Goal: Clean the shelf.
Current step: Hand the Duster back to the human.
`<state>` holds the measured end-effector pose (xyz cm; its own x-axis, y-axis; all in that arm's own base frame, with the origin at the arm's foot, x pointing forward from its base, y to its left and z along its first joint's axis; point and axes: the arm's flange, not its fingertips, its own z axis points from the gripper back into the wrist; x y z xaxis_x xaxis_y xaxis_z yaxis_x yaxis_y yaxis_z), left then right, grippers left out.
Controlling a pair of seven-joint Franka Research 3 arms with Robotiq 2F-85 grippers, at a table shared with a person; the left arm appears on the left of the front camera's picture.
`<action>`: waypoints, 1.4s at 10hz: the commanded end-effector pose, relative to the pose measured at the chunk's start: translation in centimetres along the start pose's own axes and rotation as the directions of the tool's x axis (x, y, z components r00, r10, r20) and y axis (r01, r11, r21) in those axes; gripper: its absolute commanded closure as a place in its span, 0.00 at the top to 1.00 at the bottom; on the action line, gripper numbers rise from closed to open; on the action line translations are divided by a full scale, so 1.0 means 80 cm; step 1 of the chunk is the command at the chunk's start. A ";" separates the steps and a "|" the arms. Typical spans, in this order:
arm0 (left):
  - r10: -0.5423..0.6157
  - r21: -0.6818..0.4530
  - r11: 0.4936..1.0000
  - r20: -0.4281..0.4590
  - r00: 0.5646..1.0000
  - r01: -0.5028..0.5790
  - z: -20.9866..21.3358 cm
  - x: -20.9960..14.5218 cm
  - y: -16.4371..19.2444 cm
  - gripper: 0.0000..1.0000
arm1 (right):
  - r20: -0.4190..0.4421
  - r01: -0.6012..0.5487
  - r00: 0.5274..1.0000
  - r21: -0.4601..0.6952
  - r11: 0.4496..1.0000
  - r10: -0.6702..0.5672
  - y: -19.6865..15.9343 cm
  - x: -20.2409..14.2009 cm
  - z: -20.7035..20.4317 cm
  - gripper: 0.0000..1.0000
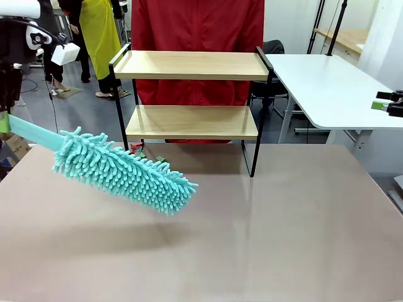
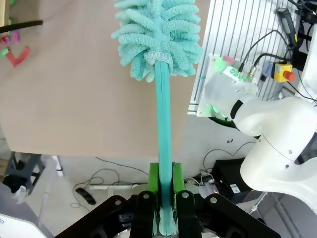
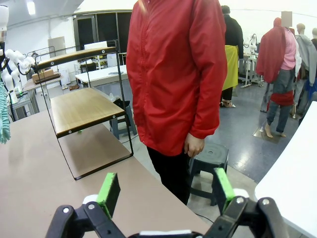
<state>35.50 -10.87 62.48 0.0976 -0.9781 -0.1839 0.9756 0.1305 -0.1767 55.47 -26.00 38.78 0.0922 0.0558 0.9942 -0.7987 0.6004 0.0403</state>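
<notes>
Left gripper clamped on duster handle, right gripper wide open; shelf at the far edge of the tabletop.

The small two-tier shelf (image 1: 192,94), two light wooden boards in a thin black metal frame, stood at the far edge of the beige tabletop (image 1: 283,233), about midway along it, with a person in a red jacket (image 3: 171,74) just behind. The left gripper (image 2: 165,198) was closed on the flat teal handle of a fluffy teal microfibre duster (image 1: 123,170), green pads pressed to either side of the handle. The duster head hung above the tabletop's left half, tilted down to the right, in front of the shelf and apart from it. The right gripper (image 3: 163,191) held nothing, jaws spread wide, off the tabletop's right edge. Small red and green scraps (image 1: 148,154) lay by the shelf's left front leg.
</notes>
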 end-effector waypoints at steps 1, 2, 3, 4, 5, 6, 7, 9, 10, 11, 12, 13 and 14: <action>-0.019 -0.008 1.000 0.017 1.000 0.019 0.005 -0.005 -0.001 0.13 | 0.000 -0.003 1.000 0.001 1.000 0.003 0.002 0.003 -0.002 1.00; -0.019 -0.008 1.000 0.017 1.000 0.019 0.005 -0.005 -0.001 0.13 | 0.000 -0.003 1.000 0.001 1.000 0.003 0.002 0.003 -0.002 1.00; -0.019 -0.008 1.000 0.017 1.000 0.019 0.005 -0.005 -0.001 0.13 | 0.000 -0.003 1.000 0.001 1.000 0.003 0.002 0.003 -0.002 1.00; -0.019 -0.008 1.000 0.017 1.000 0.019 0.005 -0.005 -0.001 0.13 | 0.000 -0.003 1.000 0.001 1.000 0.003 0.002 0.003 -0.002 1.00; -0.019 -0.008 1.000 0.017 1.000 0.019 0.005 -0.005 -0.001 0.13 | 0.000 -0.003 1.000 0.001 1.000 0.003 0.002 0.003 -0.002 1.00; 0.001 0.000 1.000 0.002 1.000 -0.001 0.001 -0.001 0.001 0.13 | 0.000 0.000 1.000 0.000 1.000 0.000 0.000 0.000 0.000 1.00; -0.055 0.014 0.998 0.097 0.994 0.054 0.008 -0.052 -0.012 0.13 | 0.074 -0.046 0.996 0.088 0.995 0.040 0.011 0.037 0.003 1.00; -0.089 0.009 0.996 0.175 0.981 0.089 -0.010 -0.068 -0.013 0.13 | 0.097 -0.048 0.995 0.172 0.984 0.031 0.036 0.104 -0.013 1.00; -0.092 -0.004 0.995 0.206 0.974 0.095 -0.018 -0.068 -0.008 0.13 | 0.106 -0.034 0.994 0.229 0.973 0.010 0.050 0.133 -0.023 1.00; -0.117 0.005 0.993 0.258 0.959 0.120 -0.027 -0.066 -0.007 0.13 | 0.107 -0.011 0.994 0.278 0.961 -0.020 0.067 0.161 -0.030 1.00; -0.133 0.032 0.991 0.326 0.936 0.130 -0.034 -0.062 -0.009 0.13 | 0.095 0.010 0.995 0.326 0.945 -0.043 0.088 0.178 -0.040 1.00; -0.136 0.044 0.991 0.378 0.916 0.129 -0.042 -0.055 -0.011 0.13 | 0.075 0.058 0.993 0.378 0.924 -0.093 0.114 0.193 -0.050 1.00; -0.131 0.054 0.991 0.408 0.904 0.119 -0.051 -0.044 -0.007 0.13 | 0.043 0.103 0.990 0.426 0.899 -0.134 0.142 0.206 -0.060 1.00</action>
<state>34.40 -6.71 60.30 0.0580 -0.9802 0.1891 0.9845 0.0248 -0.1735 52.20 -15.85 54.95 0.0967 -0.0671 0.9930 -0.9636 0.2436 0.1103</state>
